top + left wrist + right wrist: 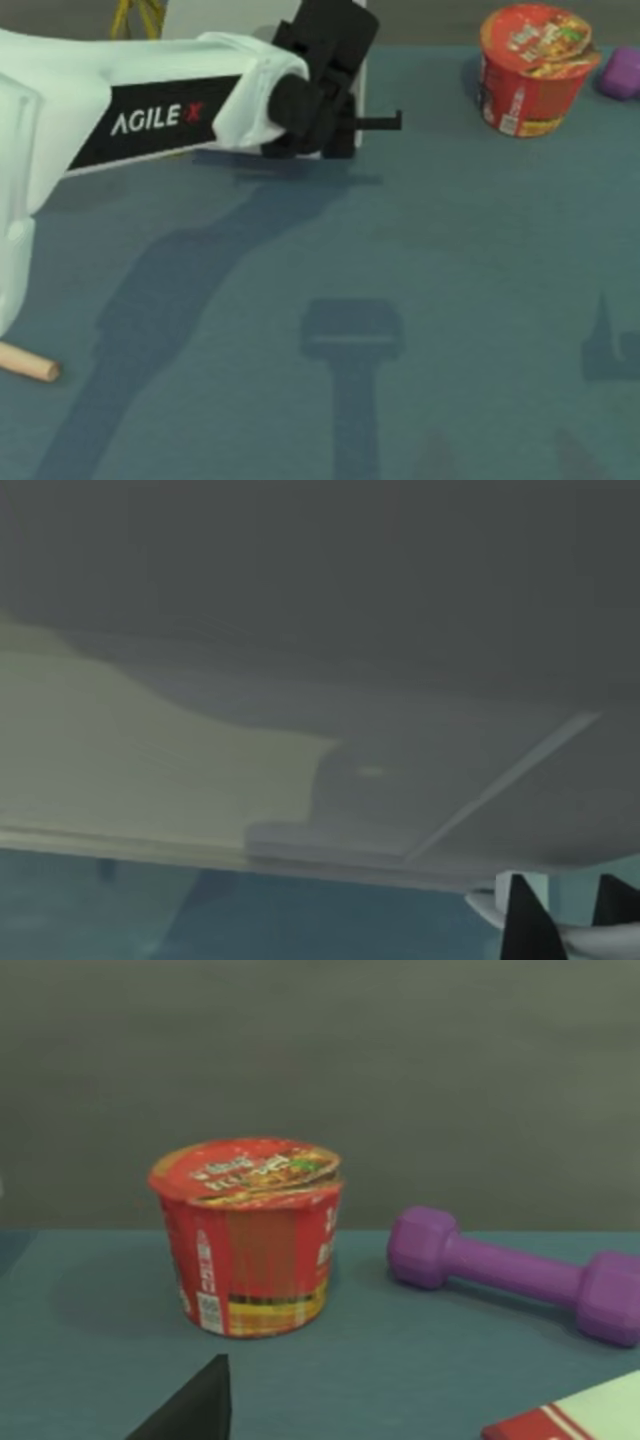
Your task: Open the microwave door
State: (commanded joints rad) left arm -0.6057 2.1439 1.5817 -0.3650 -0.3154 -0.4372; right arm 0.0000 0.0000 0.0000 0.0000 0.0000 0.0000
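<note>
Boxy white-grey microwave (215,18) sits at the far edge, left of centre, mostly hidden under my white left arm. Its white-framed door (361,85) faces the camera, partly covered by the arm. Left gripper (385,122) is right at the door's right edge; finger spread can't be told. Red noodle cup (530,68) and purple dumbbell (621,72) are far right. Teal table (400,260) is open nearside. Right arm not seen from above.
</note>
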